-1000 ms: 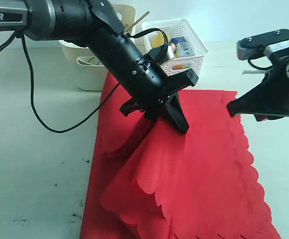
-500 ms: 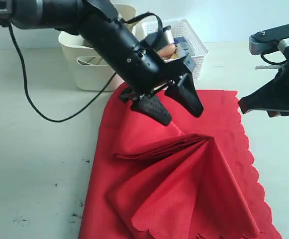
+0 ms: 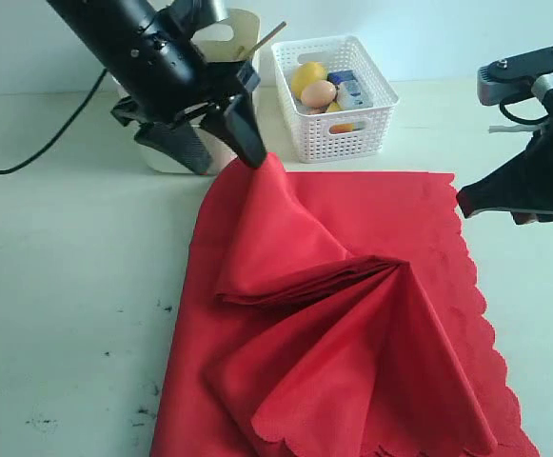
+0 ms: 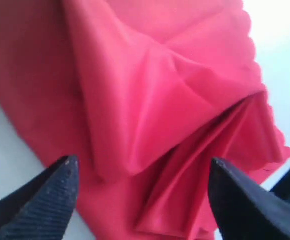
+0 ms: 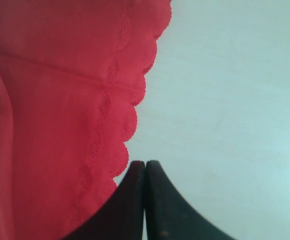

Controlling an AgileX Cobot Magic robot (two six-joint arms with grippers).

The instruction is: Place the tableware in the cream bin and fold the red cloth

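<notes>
L gripper (image 3: 223, 150) hangs w/ jaws spread wide, nothing between them, one tip just by a raised peak of the cloth (image 3: 352, 314), right in front of the bin (image 3: 241, 33). R gripper (image 5: 145, 167) has jaws pressed together, empty, over bare table (image 3: 67, 267) just beside the cloth's scalloped edge. Cloth lies bunched in loose folds on the pale, scuffed tabletop. A chopstick (image 3: 268, 38) pokes from the bin, w/ a white basket (image 3: 347, 129) beside it and a plain pale wall (image 3: 447, 29) behind.

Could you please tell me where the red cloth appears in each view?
Exterior view: red cloth fills the lower middle.
Left wrist view: cloth covers most of the picture.
Right wrist view: cloth covers about half, beside the right gripper.
Shared landmark: its scalloped edge.
</notes>
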